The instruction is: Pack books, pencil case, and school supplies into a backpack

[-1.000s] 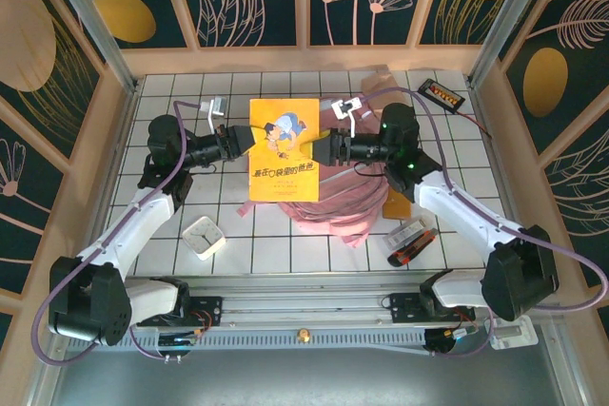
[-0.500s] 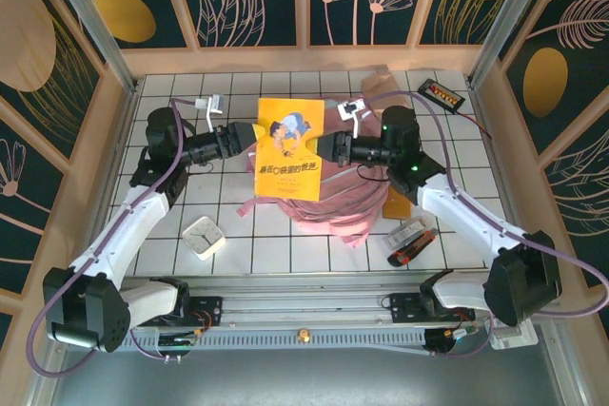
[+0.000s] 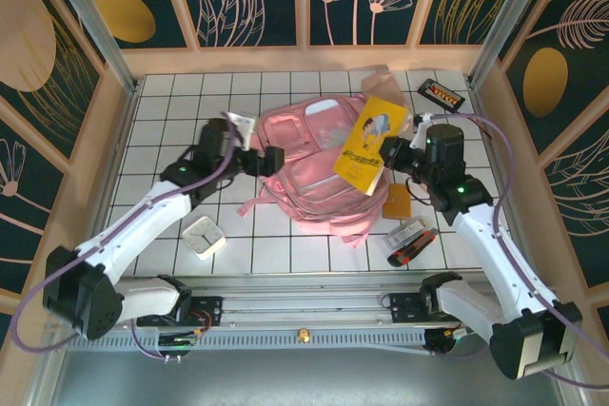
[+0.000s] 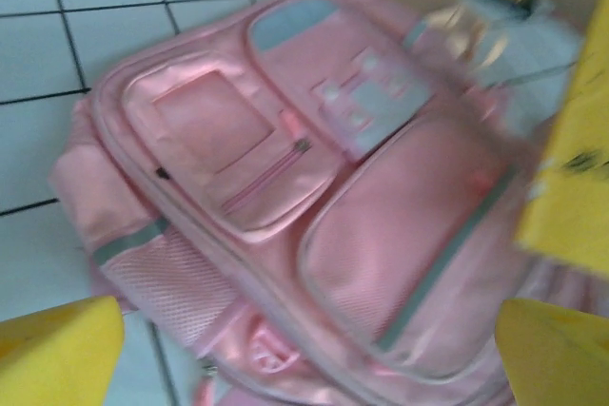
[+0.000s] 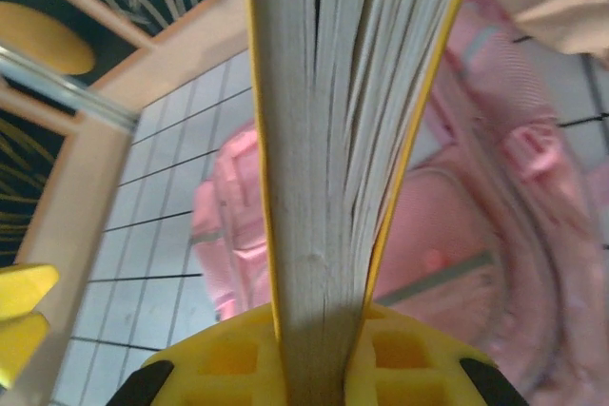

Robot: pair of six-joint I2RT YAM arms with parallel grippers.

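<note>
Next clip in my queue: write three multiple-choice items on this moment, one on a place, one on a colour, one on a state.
1. Where does the orange-brown notebook lie? A) on the tiles right of the backpack B) on top of the backpack C) in the far left corner
2. What colour is the cover of the booklet? A) blue B) yellow C) green
3. How do the left arm's jaws stand? A) shut on a strap B) shut on the booklet C) open, holding nothing

1 A: it lies on tiles beside the backpack. 2 B: the cover shows yellow. 3 C: both yellow fingers sit apart, gripping nothing.
</note>
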